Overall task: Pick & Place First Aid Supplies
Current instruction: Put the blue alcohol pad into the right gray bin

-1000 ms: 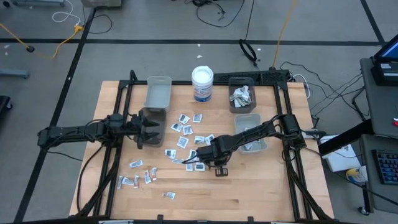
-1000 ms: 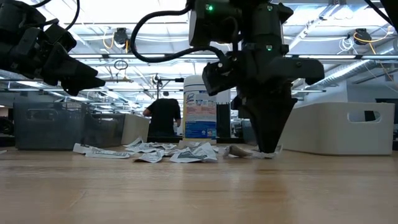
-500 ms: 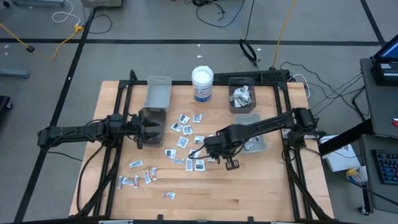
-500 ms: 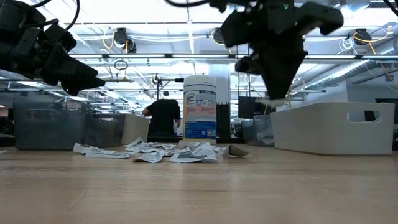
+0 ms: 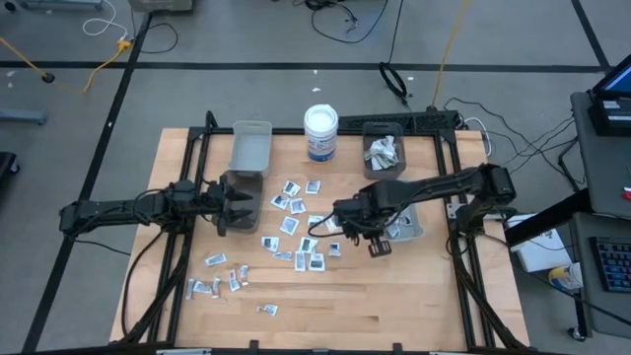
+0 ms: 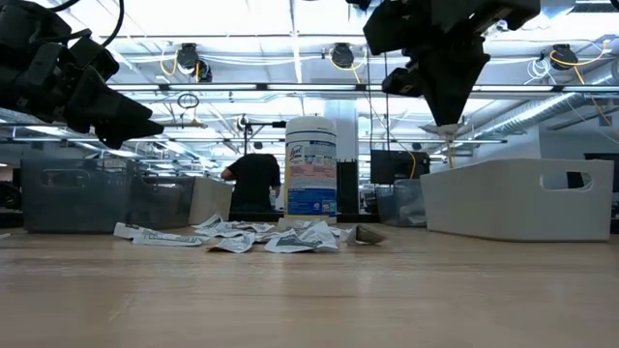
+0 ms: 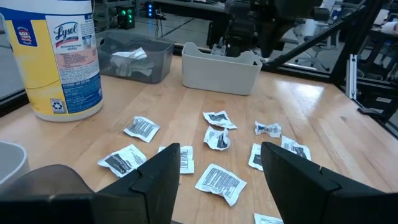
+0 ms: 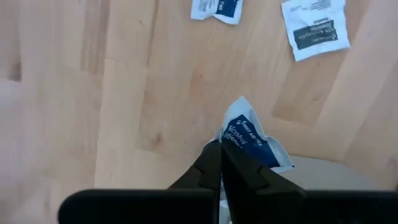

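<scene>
The first aid supplies (image 5: 296, 225) are small white packets scattered flat over the middle of the wooden table, also in the left wrist view (image 7: 219, 182). My right gripper (image 8: 221, 149) hangs high above the table, beside the pale bin (image 5: 402, 187), pointing down. It is shut on one white packet with blue print (image 8: 250, 142); the low view shows this gripper (image 6: 447, 121) well above the table top. My left gripper (image 7: 219, 149) waits at the table's left, level and open, with nothing between its fingers. My right gripper pinches the blue-printed packet by one edge (image 8: 231, 138) between its two fingertips. The fingers come from above and point down. The crumpled packet sticks out past the fingertips and is lifted clear of the table.
A white round tub (image 5: 321, 133) stands at the far middle, with a grey bin (image 5: 250, 146) to its left and a dark bin (image 5: 384, 150) holding packets to its right. More packets (image 5: 222, 281) lie near the left front. A person stands in the room beyond (image 6: 255, 179).
My right gripper, shut on the packet, has risen from the table top and moved toward the table's right and far side, toward the pale bin. The packet has been lifted clear of the table with it.
</scene>
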